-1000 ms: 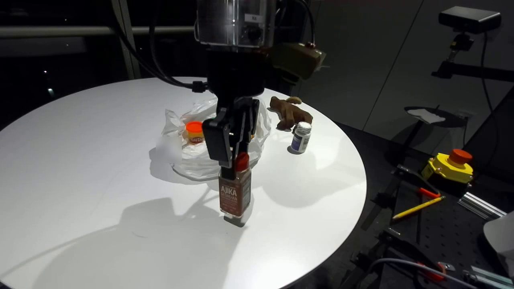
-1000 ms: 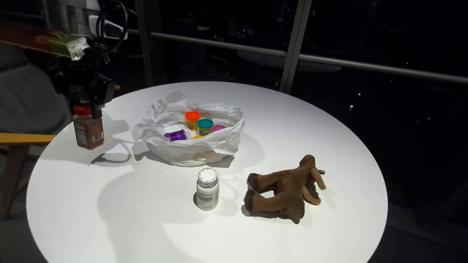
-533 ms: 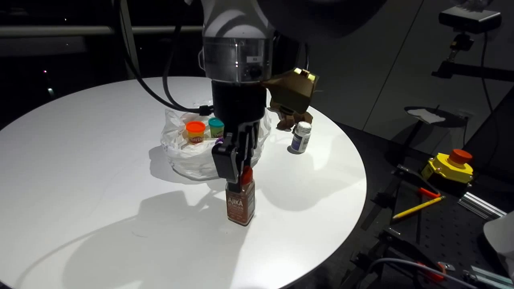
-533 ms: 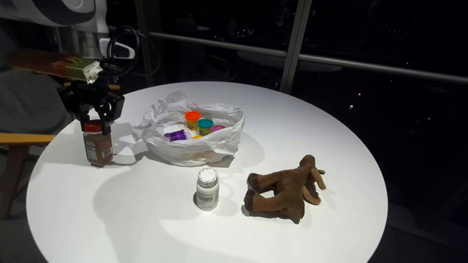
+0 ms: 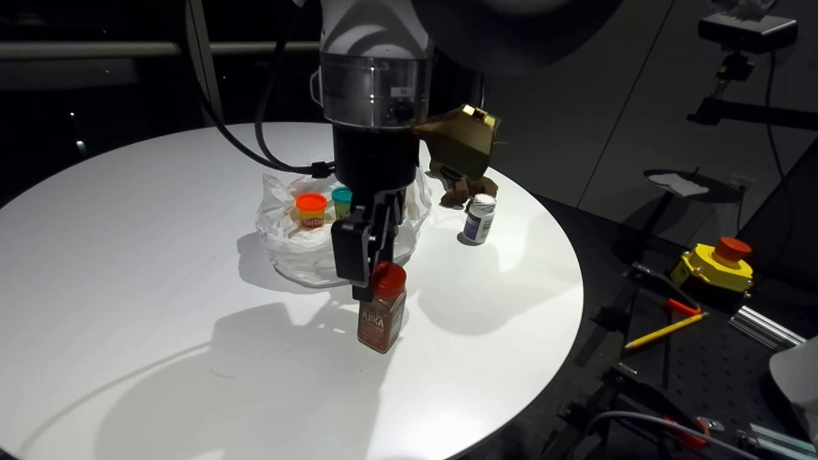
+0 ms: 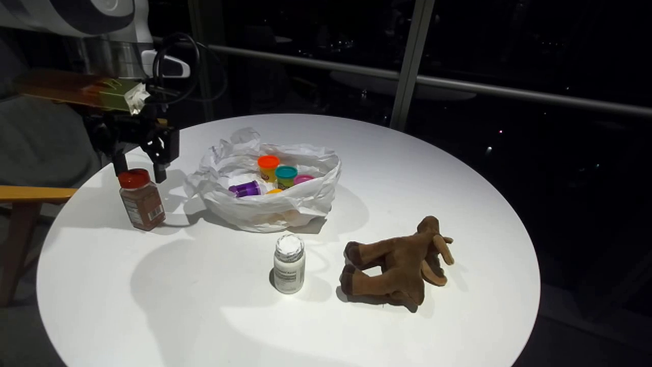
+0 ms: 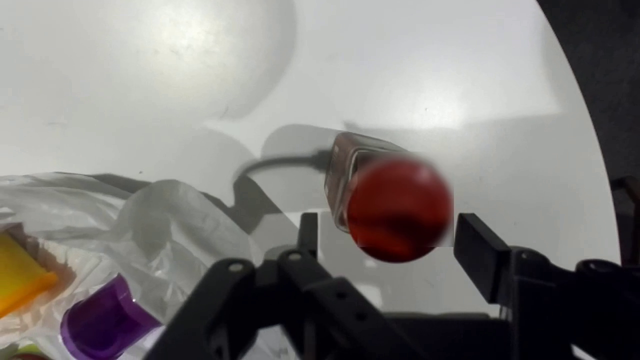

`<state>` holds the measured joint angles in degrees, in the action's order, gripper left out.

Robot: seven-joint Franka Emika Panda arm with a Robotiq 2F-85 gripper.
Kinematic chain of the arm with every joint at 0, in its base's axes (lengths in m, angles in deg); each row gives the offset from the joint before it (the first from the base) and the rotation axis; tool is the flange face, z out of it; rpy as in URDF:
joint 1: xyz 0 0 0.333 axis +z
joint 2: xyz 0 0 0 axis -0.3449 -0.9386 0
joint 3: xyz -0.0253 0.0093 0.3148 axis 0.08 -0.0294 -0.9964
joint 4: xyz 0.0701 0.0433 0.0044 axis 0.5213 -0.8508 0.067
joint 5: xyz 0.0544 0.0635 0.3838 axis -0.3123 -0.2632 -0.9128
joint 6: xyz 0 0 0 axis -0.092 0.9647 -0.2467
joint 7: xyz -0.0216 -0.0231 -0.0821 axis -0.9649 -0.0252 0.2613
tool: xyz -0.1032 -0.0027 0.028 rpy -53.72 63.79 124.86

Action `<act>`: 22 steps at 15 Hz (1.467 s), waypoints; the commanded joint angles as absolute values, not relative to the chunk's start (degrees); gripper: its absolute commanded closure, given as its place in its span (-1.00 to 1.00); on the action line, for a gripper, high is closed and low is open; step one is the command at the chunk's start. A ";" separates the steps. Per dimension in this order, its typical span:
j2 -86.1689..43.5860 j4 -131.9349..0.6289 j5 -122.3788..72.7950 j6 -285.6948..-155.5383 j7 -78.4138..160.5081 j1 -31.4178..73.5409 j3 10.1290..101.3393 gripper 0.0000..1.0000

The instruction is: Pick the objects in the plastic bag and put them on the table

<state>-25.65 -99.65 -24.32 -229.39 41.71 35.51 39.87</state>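
Note:
My gripper [image 7: 387, 239] is open above the table [image 6: 407, 173]. The red-lidded brown jar [image 6: 143, 205] leans on the tabletop under it, tilted. In the wrist view the red lid [image 7: 400, 210] shows between the fingers, with a gap on either side. In an exterior view the lid sits close by one finger [image 6: 120, 164]; contact there I cannot tell. The plastic bag [image 6: 254, 211] lies open beside the jar. Inside are an orange-lidded cup [image 6: 268, 172], a teal-lidded cup [image 6: 286, 178], a purple cup [image 6: 246, 189], a pink lid [image 6: 304, 179] and a partly hidden yellow-orange piece [image 6: 275, 191].
A white bottle [image 6: 289, 267] stands on the table in front of the bag. The brown plush toy [image 6: 397, 257] lies on its side near it. The table's rounded edge [image 7: 585, 105] runs close past the jar. A wooden chair arm [image 6: 35, 193] is beyond that edge.
The gripper came down with the jar until its base reached the table. Its fingers have since spread apart and risen slightly, and the jar has tipped into a lean.

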 commanded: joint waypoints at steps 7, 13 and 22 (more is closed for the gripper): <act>-17.28 -99.57 -23.39 -228.65 39.18 34.21 40.97 -1.00; -17.94 -99.27 -24.18 -229.07 38.83 32.47 41.84 -1.00; -18.92 -98.69 -22.38 -229.07 40.66 33.31 42.16 -1.00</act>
<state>-18.32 -99.54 -24.15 -229.26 38.89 32.69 41.71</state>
